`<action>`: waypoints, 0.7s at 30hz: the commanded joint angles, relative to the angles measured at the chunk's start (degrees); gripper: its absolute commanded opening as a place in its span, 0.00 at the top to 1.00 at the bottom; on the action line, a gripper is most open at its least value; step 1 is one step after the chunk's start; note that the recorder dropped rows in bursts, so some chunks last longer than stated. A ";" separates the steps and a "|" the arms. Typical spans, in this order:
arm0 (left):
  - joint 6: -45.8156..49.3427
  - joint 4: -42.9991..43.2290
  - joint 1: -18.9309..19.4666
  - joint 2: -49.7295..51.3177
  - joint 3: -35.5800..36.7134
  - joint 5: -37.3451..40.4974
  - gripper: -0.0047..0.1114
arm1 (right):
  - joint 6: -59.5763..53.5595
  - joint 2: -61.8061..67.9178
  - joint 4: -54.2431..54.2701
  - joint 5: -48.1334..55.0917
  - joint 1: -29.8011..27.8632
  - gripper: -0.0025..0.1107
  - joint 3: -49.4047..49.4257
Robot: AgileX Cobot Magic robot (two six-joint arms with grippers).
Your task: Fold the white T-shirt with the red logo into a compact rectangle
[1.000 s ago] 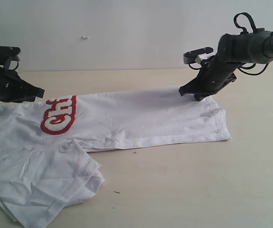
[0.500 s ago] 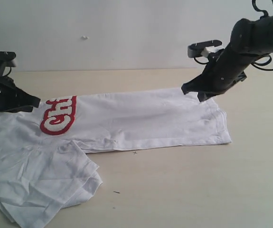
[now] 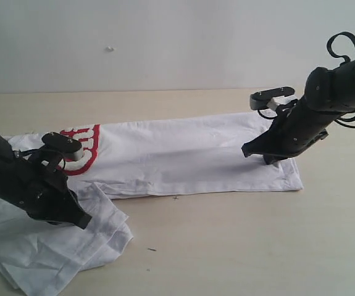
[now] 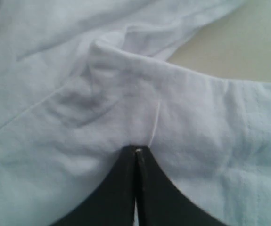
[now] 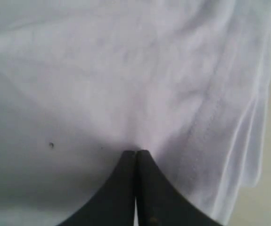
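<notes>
One white T-shirt (image 3: 183, 154), two grippers (image 3: 82, 219) (image 3: 265, 159)

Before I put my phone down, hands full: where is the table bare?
Bare table: in front of the white T-shirt, right of its bunched sleeve, and the strip along the back wall. Crowded: the left, around the left gripper, and the hem under the right gripper.
</notes>
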 commanded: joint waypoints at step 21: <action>0.69 -2.92 -11.50 -15.48 4.47 13.04 0.75 | 5.99 -8.07 -2.53 2.29 -3.39 0.98 6.87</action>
